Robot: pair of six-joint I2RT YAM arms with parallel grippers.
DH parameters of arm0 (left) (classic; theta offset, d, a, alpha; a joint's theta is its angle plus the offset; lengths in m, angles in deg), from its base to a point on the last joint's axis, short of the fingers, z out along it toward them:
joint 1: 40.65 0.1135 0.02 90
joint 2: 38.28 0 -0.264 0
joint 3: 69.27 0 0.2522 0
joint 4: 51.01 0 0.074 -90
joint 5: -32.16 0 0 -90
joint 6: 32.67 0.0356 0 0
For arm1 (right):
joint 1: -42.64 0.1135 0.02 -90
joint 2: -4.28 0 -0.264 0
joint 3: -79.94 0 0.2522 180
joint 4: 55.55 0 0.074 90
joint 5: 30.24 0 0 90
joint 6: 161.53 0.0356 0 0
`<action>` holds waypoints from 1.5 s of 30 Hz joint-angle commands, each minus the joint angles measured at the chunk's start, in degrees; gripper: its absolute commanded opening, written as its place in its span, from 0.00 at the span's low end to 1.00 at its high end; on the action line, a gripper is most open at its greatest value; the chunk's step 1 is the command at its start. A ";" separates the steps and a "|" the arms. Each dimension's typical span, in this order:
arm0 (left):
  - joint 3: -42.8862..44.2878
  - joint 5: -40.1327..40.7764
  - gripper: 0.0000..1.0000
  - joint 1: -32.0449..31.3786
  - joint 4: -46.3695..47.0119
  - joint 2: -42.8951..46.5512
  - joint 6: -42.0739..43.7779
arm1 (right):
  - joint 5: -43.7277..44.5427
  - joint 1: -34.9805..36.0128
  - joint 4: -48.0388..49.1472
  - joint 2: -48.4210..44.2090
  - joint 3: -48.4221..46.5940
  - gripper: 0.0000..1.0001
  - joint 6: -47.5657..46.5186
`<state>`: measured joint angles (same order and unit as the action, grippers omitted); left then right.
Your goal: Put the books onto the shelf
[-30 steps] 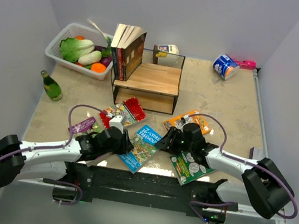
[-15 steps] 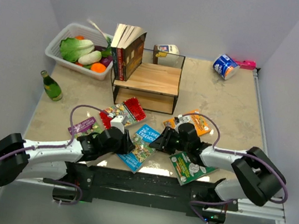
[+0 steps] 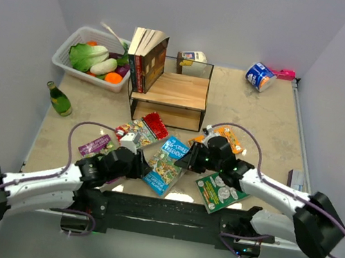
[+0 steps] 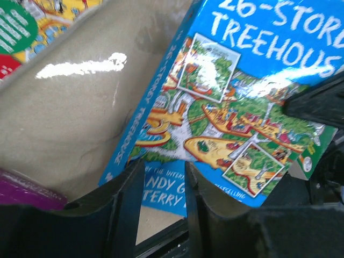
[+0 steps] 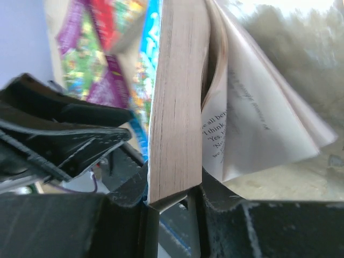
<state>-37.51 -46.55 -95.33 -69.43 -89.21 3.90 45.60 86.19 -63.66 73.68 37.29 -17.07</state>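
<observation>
A blue treehouse book (image 3: 166,165) lies tilted near the table's front, its right edge lifted. My right gripper (image 3: 187,160) is shut on that edge; in the right wrist view the jaws (image 5: 172,196) clamp the cream page block (image 5: 177,97) while loose pages hang aside. My left gripper (image 3: 138,165) sits at the book's left corner, open, with the blue cover (image 4: 231,107) showing past its fingertips (image 4: 164,172). Around it lie a red book (image 3: 143,128), a purple one (image 3: 95,145), an orange one (image 3: 226,137) and a green coin one (image 3: 218,191). Several books (image 3: 146,60) stand on the shelf (image 3: 172,90).
A white basket (image 3: 62,61) of vegetables sits at the back left, with a green bottle (image 3: 60,99) in front of it. A blue-white tub (image 3: 259,76) and a pink item (image 3: 284,74) lie at the back right. A jug (image 3: 193,59) stands behind the shelf.
My right gripper has closed on the blue book's right edge and tipped it up. The book has shifted a little to the right. My left gripper has risen a little.
</observation>
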 commanded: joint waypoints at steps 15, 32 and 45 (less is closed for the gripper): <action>19.42 -38.06 0.63 24.94 4.85 13.77 12.38 | -13.09 -0.31 -41.76 -10.17 -37.29 0.00 -25.18; 11.88 -77.73 0.63 34.11 46.76 5.24 -6.16 | -26.63 -0.31 -41.86 -8.94 -44.32 0.00 -28.17; 10.48 -77.73 0.58 32.44 44.82 1.90 -2.81 | -28.03 -0.22 -45.81 -6.57 -48.90 0.00 -33.45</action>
<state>-26.34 -122.83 -62.61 -28.04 -86.53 1.58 20.80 86.01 -110.10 67.67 -7.47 -48.22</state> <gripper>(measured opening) 0.628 0.234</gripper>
